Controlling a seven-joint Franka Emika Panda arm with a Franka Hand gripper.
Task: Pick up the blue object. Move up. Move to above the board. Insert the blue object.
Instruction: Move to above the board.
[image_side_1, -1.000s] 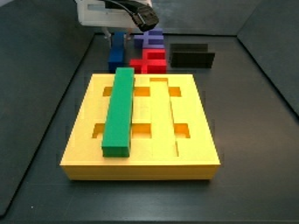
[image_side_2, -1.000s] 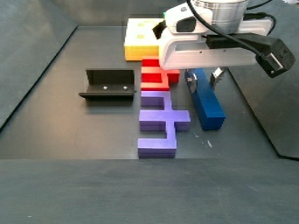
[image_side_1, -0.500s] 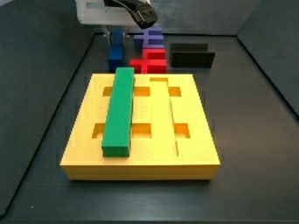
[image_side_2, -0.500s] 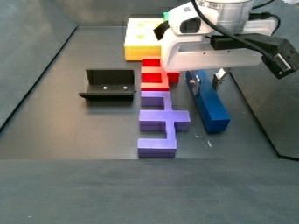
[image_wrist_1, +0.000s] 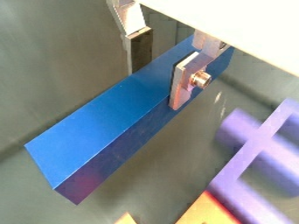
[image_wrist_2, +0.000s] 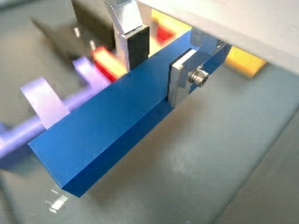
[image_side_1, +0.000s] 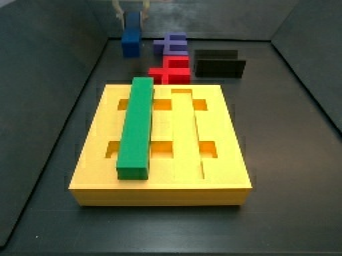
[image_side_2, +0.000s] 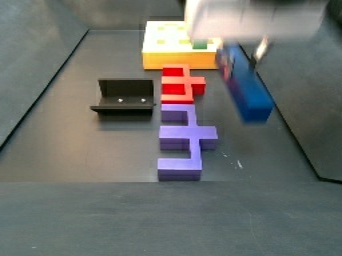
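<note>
The blue object is a long dark blue bar held between my gripper's silver fingers, one plate on each long side; both wrist views show it. In both side views the bar hangs above the floor, beyond the board's far end, with the blurred gripper on top. The yellow board lies in the middle with a green bar in its left groove. The board's end also shows in a side view.
A red piece and a purple-blue stepped block lie in a row past the board. The dark fixture stands beside them. Grey walls close in the floor.
The gripper has risen with the blue bar, lifting it off the floor beside the red and purple pieces. The gripper is now blurred near the top of both side views.
</note>
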